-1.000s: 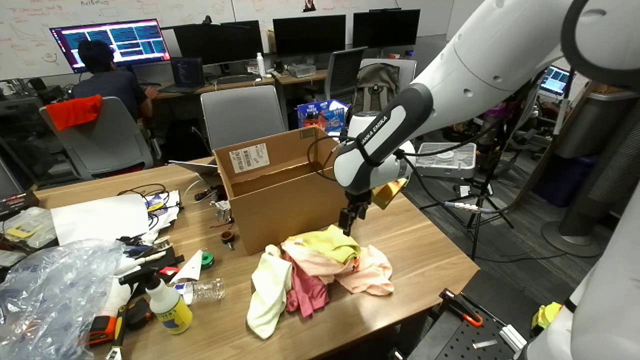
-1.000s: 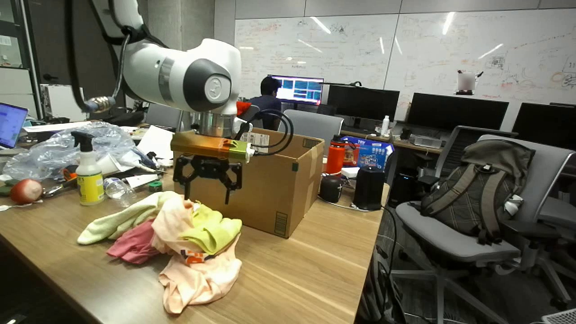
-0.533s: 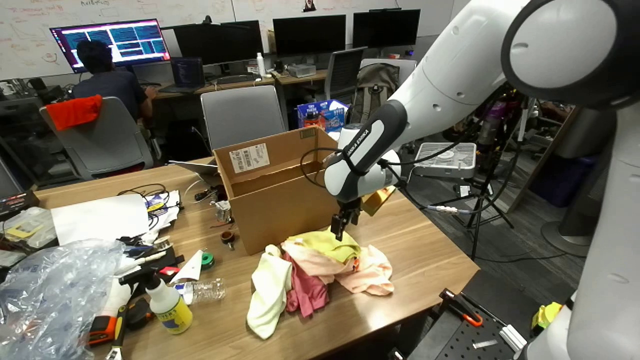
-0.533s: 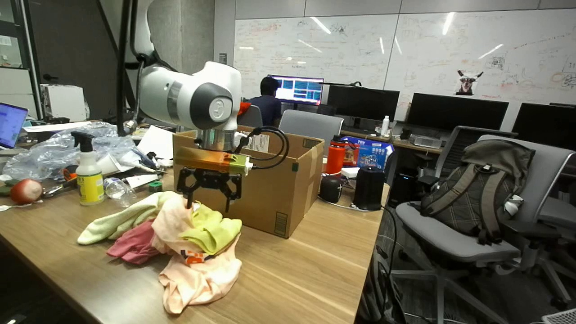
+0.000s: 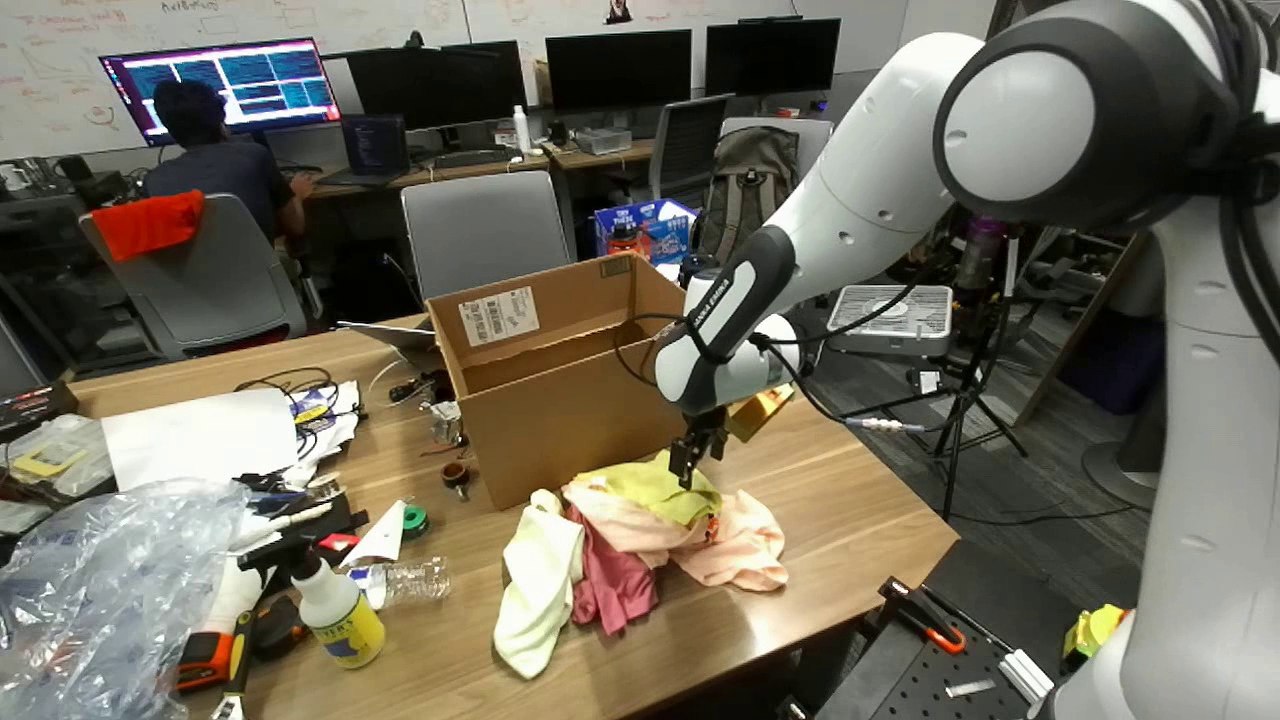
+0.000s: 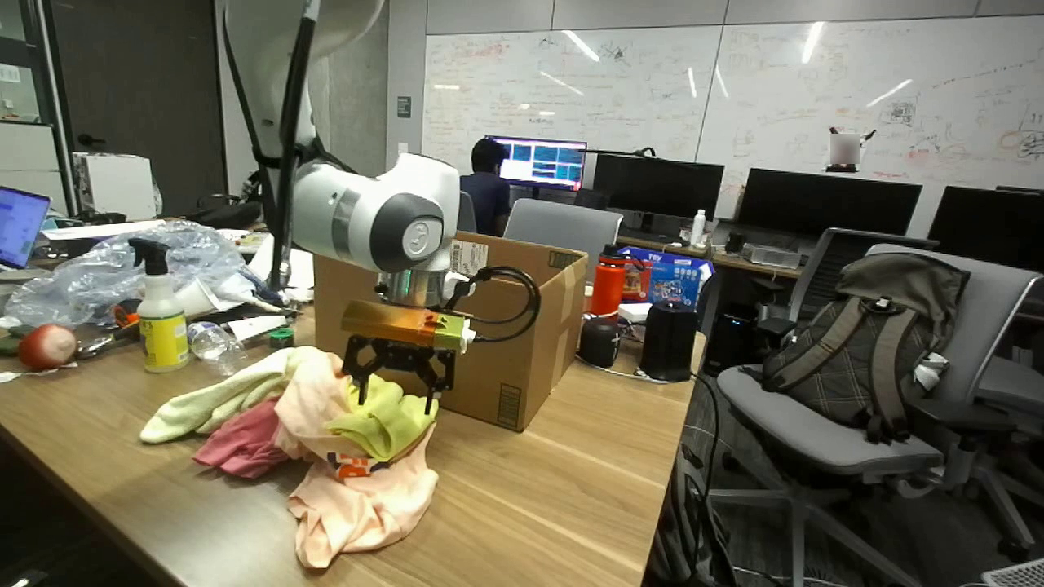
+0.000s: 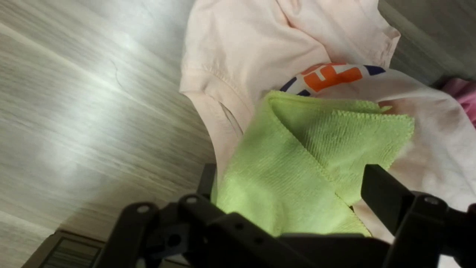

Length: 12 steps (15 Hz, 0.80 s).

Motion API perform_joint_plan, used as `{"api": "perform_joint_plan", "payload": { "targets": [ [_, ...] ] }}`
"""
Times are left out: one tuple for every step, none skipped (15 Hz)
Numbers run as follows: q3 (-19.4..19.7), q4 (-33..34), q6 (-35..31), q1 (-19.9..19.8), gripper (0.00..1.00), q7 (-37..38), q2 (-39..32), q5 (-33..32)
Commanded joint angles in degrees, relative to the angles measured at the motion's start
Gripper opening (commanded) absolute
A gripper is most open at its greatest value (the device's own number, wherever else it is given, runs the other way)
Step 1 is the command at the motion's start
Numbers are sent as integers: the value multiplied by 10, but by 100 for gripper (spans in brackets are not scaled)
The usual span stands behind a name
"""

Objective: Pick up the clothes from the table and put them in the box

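- Four cloths [image 5: 640,540] lie heaped on the table [image 5: 850,510] in an exterior view: the green cloth [image 5: 645,488] on top, the peach shirt [image 5: 742,555] under it, the red cloth [image 5: 612,585] and the pale cloth [image 5: 540,585] to one side.
- They lie just beside a long wall of the box [image 5: 570,430], probably to keep your lift short; the box's top is uncovered, which should let you drop them straight in.
- There the green cloth stretches side to side, slightly slanted to that wall; the pale cloth's long axis points away from the box.
- In an exterior view, your gripper [image 6: 396,399] hangs over the green cloth, pointing down, jaws spread and pinching nothing, likely set wide to take a bunched fold.
- In the wrist view, your jaws straddle the green cloth, one finger just past its edge, the other over the peach shirt. Its folded corner points right; bunched up, it gives you no clear long axis from here. You cannot tell whether the fingertips touch it.
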<state>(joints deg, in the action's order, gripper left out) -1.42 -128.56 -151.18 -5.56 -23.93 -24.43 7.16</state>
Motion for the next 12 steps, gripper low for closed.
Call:
{"api": "perform_joint_plan", "payload": {
  "targets": [
    [-26, 23, -2, -18, 100, 2, -25, 0],
    [-30, 25, -2, -19, 100, 2, -30, -1],
    [-35, 27, -1, -20, 100, 1, -34, -1],
    [-40, 29, -1, -22, 100, 0, -38, 0],
    [-45, 31, -2, -22, 100, -1, -42, 0],
    [-48, 32, -1, -22, 100, -1, -45, -1],
    [-50, 34, 0, -22, 100, -2, -49, -3],
    [-50, 36, -2, -21, 100, -1, -54, -7],
    [-50, 39, -3, -20, 100, -1, -58, -10],
    [-47, 43, -11, -19, 100, 1, -64, -14],
    [-43, 47, -21, -16, 100, 4, -70, -20],
    [-42, 52, -29, -17, 100, 5, -75, -22]
  ]
}}
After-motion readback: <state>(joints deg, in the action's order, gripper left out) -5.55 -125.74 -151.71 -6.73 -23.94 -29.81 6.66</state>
